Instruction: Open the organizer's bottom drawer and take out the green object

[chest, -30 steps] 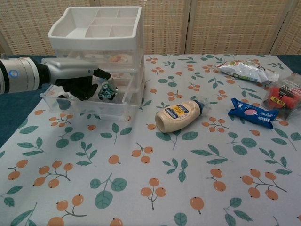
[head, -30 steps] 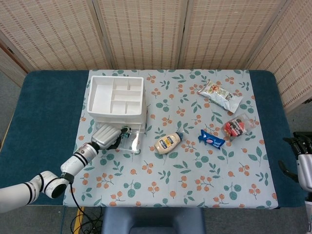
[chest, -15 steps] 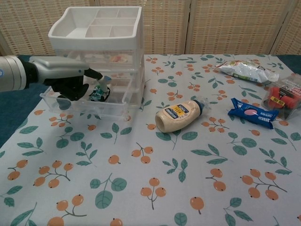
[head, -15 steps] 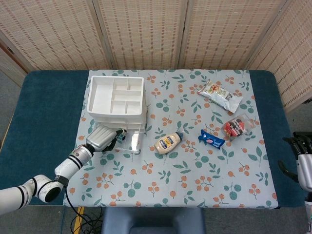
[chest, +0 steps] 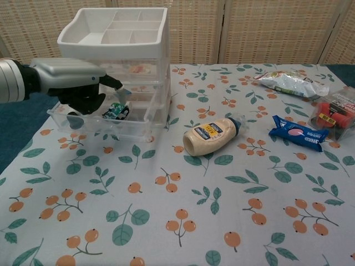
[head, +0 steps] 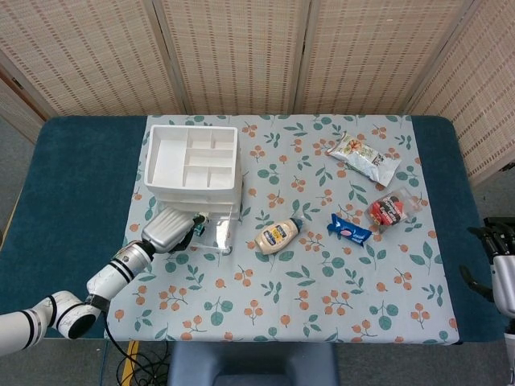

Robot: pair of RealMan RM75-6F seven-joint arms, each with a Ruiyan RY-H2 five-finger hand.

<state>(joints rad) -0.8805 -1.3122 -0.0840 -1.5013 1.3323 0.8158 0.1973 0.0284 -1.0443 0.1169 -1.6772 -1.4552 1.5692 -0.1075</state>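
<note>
Spread across the table (head: pixel 72 185): a flowered cloth (head: pixel 322 305) carrying the white organizer (head: pixel 193 165) at the far-left, with a mayonnaise bottle (head: pixel 278 236), a snack bag (head: pixel 364 156), a blue packet (head: pixel 350 230) and a red-labelled tub (head: pixel 389 209) well apart to the right. Bottom drawer (chest: pixel 105 123) already pulled out toward the camera, clear-walled and shallow. Inside it, just beside the fingertips of the left hand (chest: pixel 77 88), the green object (chest: pixel 115 111), small and lying tilted on the drawer floor. Left hand hanging over the drawer with fingers curled downward around nothing; no visible hold on the green object, so probably a grasp not yet made. Right hand (head: pixel 499 269) at the far right edge of the head view, off the cloth, fingers apart and holding nothing. Main risks, as judged from this: pressing down on the light plastic drawer and tipping or dragging the whole organizer; catching the drawer's front wall on the way in or out and yanking the drawer free; nudging the small object deeper under the drawers above, where fingers could hardly follow; pinching only an edge and dropping it back. Clear walls also hard to judge by eye, so an early knock seems likely with a steep approach.
</note>
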